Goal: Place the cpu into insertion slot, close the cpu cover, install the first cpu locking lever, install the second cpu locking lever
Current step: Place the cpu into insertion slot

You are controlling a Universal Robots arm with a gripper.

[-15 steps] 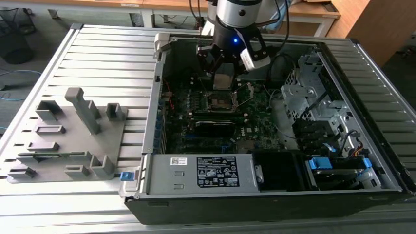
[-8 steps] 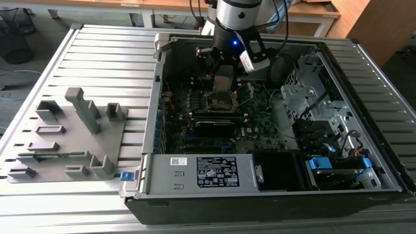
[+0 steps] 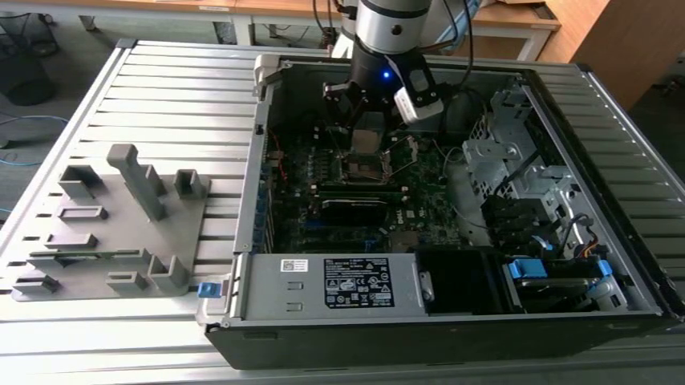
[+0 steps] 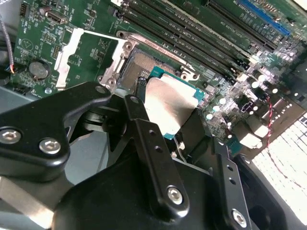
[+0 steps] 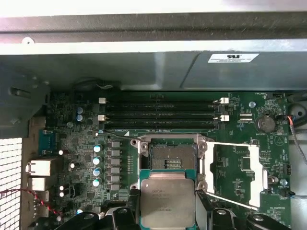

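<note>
My gripper hangs inside the open computer case, shut on the cpu by two opposite edges. The cpu is a silver-faced square on a green carrier, held level just above the board. It sits beside the insertion slot, which lies bare with its dark pin field exposed. The black fingers flank the cpu, with the insertion slot just beyond it. The cpu cover is swung fully open and stands tilted up off the board beside the socket. In the second wrist view the cpu cover shows as a silvery frame.
Long black memory slots run alongside the socket. The case wall stands behind them. A power supply fills the case's near end, and a drive cage with cables is on the exterior view's right. A grey fixture lies on the slatted table.
</note>
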